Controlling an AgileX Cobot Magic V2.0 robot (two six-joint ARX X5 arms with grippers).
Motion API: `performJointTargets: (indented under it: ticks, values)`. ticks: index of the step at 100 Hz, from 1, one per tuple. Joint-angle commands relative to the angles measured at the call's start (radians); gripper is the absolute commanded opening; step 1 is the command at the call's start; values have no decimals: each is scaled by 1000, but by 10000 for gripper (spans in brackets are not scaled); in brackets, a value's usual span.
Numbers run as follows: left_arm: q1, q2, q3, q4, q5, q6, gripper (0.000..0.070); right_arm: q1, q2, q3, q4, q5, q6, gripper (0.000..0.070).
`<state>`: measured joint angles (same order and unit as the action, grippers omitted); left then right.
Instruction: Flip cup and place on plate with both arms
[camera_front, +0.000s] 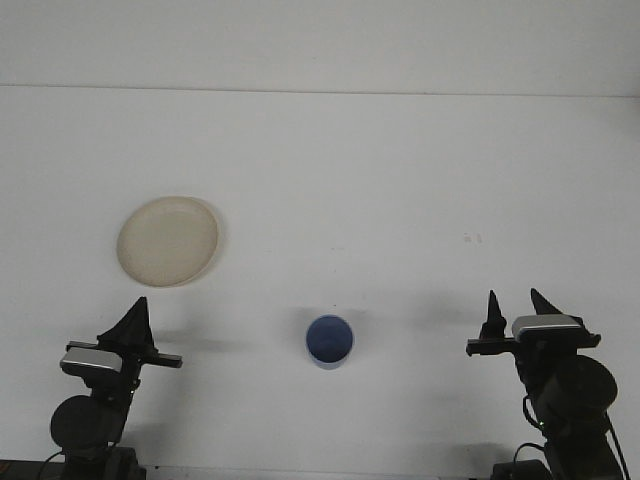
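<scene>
So the blue cup (329, 341) was sitting on the white desk (380, 180), roughly midway between the two arms and about level with their tips. You could look straight down onto a flat blue round top with a paler rim around it, but I honestly couldn't tell from that angle whether it was mouth-up or bottom-up.

The left gripper (136, 318) was parked low at the near edge, well to the left of the cup. Its jaws came together into one dark point, so they looked closed with nothing in them. The cream plate (168, 241) lay on the desk just beyond that point and a touch to its right, well apart from the cup and up-left of it.

The right gripper (516, 312) was on the other side, also low and near the edge, well to the right of the cup. Its jaws stood apart as two separate black prongs with a clear gap of white desk showing between them, holding nothing. A couple of tiny dark specks (472, 238) sat on the desk beyond those jaws, slightly to their left.

Neither arm was touching the cup or the plate.
</scene>
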<state>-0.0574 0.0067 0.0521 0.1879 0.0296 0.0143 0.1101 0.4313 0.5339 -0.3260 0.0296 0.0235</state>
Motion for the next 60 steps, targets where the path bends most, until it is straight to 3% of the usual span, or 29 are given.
performJointTargets:
  ticks: [1, 31, 60]
  values:
    - [-2, 8, 70, -28, -21, -55, 11, 2, 0, 6, 7, 2, 5, 434]
    - [-2, 246, 450, -415, -26, -246, 11, 2, 1, 6, 8, 2, 5, 434]
    - [-2, 580, 853, -793, 107, -232, 11, 2, 1, 6, 8, 2, 5, 434]
